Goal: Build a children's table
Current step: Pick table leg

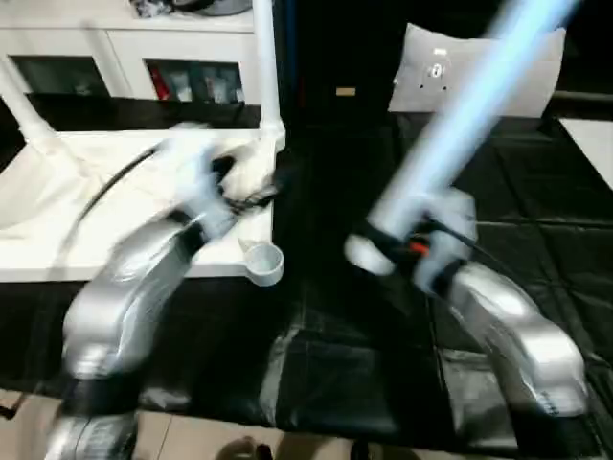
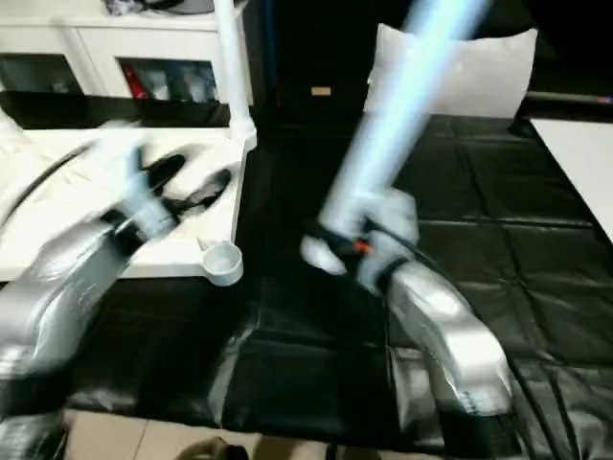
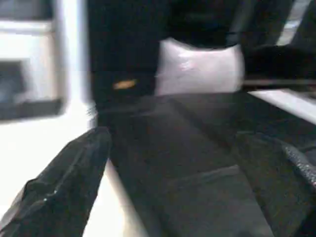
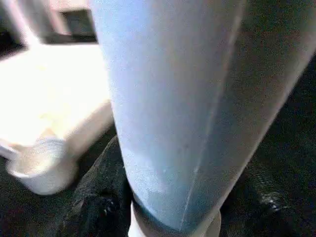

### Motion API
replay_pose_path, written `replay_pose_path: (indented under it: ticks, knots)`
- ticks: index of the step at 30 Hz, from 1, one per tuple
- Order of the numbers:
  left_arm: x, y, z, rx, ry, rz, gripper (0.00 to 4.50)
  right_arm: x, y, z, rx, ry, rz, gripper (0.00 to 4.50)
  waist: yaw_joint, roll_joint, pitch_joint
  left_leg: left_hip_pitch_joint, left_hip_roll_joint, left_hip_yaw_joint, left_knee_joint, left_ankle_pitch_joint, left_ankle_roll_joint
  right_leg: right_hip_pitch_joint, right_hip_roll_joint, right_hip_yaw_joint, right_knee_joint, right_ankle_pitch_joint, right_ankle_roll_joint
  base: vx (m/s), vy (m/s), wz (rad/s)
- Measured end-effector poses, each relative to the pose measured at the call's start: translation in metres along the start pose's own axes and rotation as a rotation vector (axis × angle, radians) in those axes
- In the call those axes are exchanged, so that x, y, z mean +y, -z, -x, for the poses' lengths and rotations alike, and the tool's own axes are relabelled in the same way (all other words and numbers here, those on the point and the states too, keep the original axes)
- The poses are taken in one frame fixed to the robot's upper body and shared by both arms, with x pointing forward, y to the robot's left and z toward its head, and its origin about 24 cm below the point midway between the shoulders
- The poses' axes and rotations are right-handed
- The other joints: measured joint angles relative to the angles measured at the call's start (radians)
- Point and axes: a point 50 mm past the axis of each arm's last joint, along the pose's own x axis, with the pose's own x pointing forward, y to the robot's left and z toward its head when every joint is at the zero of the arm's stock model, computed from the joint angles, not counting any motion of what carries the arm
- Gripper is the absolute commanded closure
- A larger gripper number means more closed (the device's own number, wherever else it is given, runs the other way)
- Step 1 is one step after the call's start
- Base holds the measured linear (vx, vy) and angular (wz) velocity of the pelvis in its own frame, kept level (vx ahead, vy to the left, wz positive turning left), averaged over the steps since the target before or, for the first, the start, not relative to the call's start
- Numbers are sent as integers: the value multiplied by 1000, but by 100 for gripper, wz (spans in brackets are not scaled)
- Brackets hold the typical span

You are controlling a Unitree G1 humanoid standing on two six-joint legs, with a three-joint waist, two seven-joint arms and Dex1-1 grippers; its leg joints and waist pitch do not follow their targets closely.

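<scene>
**Last leg in hand beside the open socket**

Left eye view: the right gripper (image 1: pixel 407 251) is clamped on a long tapered leg (image 1: pixel 469 115), which slants up and away from it, the threaded end low, probably so it can be steered into a socket. The tabletop (image 1: pixel 57 240) lies upside down on the left, with 1 leg (image 1: pixel 266 67) already standing in its far corner and another leg (image 1: pixel 24 110) slanting at the left edge. The near corner socket (image 1: pixel 262 263) is empty. The left gripper (image 1: pixel 244 187) hovers over the tabletop, its fingers spread wide and holding nothing, likely ready to steady the top.

Left wrist view: 2 black fingers (image 3: pixel 64 187) stand well apart, with the black mat (image 3: pixel 197 148) between them.

Right wrist view: the leg rises between this gripper's fingers, the empty socket just beside.

The work lies on a black quilted mat; white cabinets (image 1: pixel 115 57) and a white cushion (image 1: pixel 450 72) stand behind.
</scene>
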Motion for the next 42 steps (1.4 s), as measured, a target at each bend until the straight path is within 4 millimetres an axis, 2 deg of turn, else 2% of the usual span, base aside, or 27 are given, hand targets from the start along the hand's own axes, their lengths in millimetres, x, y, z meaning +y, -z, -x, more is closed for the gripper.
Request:
replay_pose_path:
  ticks: [6,7,11,12,13,14,15,16,17,18,19,20,21,22,24,25,26,28,30,32,33,34,35,37,39,40,42]
  knots:
    - [3,31,16,34,-213,22,0,-2,3,7,-9,147,25,260,-10,1,0,-1,-4,0,2,0,1,0,-5,3,-1,-8,13,0,0,0]
    - [-2,30,18,23,-214,16,0,-1,2,6,-32,151,2,260,-4,-2,0,8,-2,18,7,-2,4,-6,4,32,1,-8,17,-43,55,-21]
    - [-17,27,18,3,-179,17,0,0,0,6,-55,151,-9,260,29,-1,1,26,-41,16,33,-31,32,-8,20,117,1,-3,48,-41,139,-53]
    - [-17,27,18,3,-187,13,0,3,0,5,-54,143,-11,260,20,-2,2,25,-49,14,36,-36,42,-4,10,112,-5,-8,54,-42,199,-58]
    - [-14,28,20,7,-206,11,0,6,1,4,-57,129,-19,260,-17,2,1,25,-54,18,32,-33,57,-1,-4,77,-10,-33,44,-55,223,-26]
    - [-13,30,21,12,-220,12,0,9,-1,3,-64,117,-20,260,-37,6,4,17,-54,22,27,-29,68,-4,-19,48,21,-69,9,-134,220,5]
    - [-12,31,23,19,-229,15,0,11,-2,4,-71,107,-17,260,-48,8,7,15,-56,30,21,-23,78,-12,-39,0,101,-104,-22,-134,220,5]
    - [-13,33,23,23,-230,19,0,12,-3,6,-78,106,-12,260,-46,6,5,15,-58,49,11,-22,80,8,-40,-44,172,-122,-26,-128,170,2]
    - [-13,32,24,19,-233,20,0,12,-4,6,-81,103,-8,260,-40,-11,-4,8,-67,67,5,-22,80,48,-35,-48,172,-149,-19,-53,83,-5]
    - [-14,31,24,10,-234,24,0,12,-7,6,-92,100,2,260,-34,-36,-21,-7,-82,83,8,-22,78,69,-31,-31,166,-209,6,-53,83,-5]
    - [-19,34,24,17,-225,40,0,11,-9,7,-96,95,14,260,-25,-12,-26,-57,-103,0,133,-53,26,38,-43,-25,159,-191,17,47,75,-11]
    - [-21,39,26,35,-227,47,0,10,-7,7,-87,96,6,260,-21,-7,-24,-78,-109,-71,228,-63,7,37,-50,-18,155,-180,27,81,173,-25]
    - [-21,41,27,46,-235,47,0,9,-2,8,-75,97,-10,260,-21,-2,-25,-72,-108,-114,270,-68,-7,39,-67,-18,150,-173,37,81,173,-25]
    - [-22,39,25,37,-230,43,0,9,2,10,-64,99,-25,260,-22,-1,-27,-58,-87,-133,252,-79,-27,39,-76,-6,140,-164,51,-16,231,-9]
    - [-28,33,21,13,-216,34,0,4,5,11,-43,110,-47,260,-19,15,-31,-15,-16,-135,94,-96,-38,40,-82,4,104,-130,54,-62,261,7]
    - [-29,31,20,9,-212,26,0,4,6,10,-36,107,-56,260,-25,22,-35,-14,-18,-114,88,-83,-23,41,-80,12,82,-118,32,-33,267,11]
    - [-26,32,22,21,-226,11,0,7,5,8,-36,95,-57,260,-36,23,-34,-12,-26,-112,78,-78,-5,28,-66,24,92,-131,-36,-26,272,11]
    - [-23,30,21,22,-238,-9,0,17,4,5,-39,27,-48,260,-39,26,-33,-23,-63,-139,71,-64,23,24,-10,3,153,-154,-42,-38,260,23]
    - [-24,28,20,15,-242,-16,0,17,4,5,-29,14,-29,260,-31,18,-32,-30,-105,-155,56,-40,24,42,45,7,138,-156,-44,-62,177,68]
    - [-23,32,22,28,-270,-26,0,18,4,4,-26,0,-6,260,-20,2,-32,-32,-151,-175,18,-12,34,39,82,13,152,-186,-43,-83,69,66]
    - [-22,33,23,31,-283,-22,0,18,5,3,-20,-2,-1,260,-10,4,-29,-32,-151,-168,8,0,35,37,86,19,162,-188,-37,-92,37,63]
    - [-20,32,24,27,-297,-22,0,17,7,3,-14,4,-2,260,8,0,-31,-39,-148,-149,2,11,37,40,76,43,159,-188,-35,-111,-7,44]
    - [-19,31,25,23,-304,-25,0,17,7,3,-17,10,-7,260,20,-13,-31,-46,-147,-131,3,15,38,39,57,62,148,-190,-12,-95,-83,26]
    - [-20,33,25,31,-303,-15,0,12,9,6,-7,35,-5,260,42,-27,-25,-48,-132,-104,15,-15,36,34,52,59,135,-178,-18,-79,-91,16]
    - [-27,35,24,39,-265,-15,0,4,8,9,-2,59,21,260,48,-31,-23,-49,-107,-105,56,-18,38,39,53,59,128,-168,-14,-26,-51,-6]
    - [-31,36,22,38,-236,-14,0,0,6,12,-3,73,37,260,44,-23,-24,-27,-77,-104,37,-25,17,36,56,56,126,-163,-12,0,0,0]
    - [-37,36,21,22,-210,12,0,-6,7,15,8,94,59,260,24,-15,-24,-22,-58,-75,21,-15,3,39,55,55,105,-147,-10,-54,57,9]
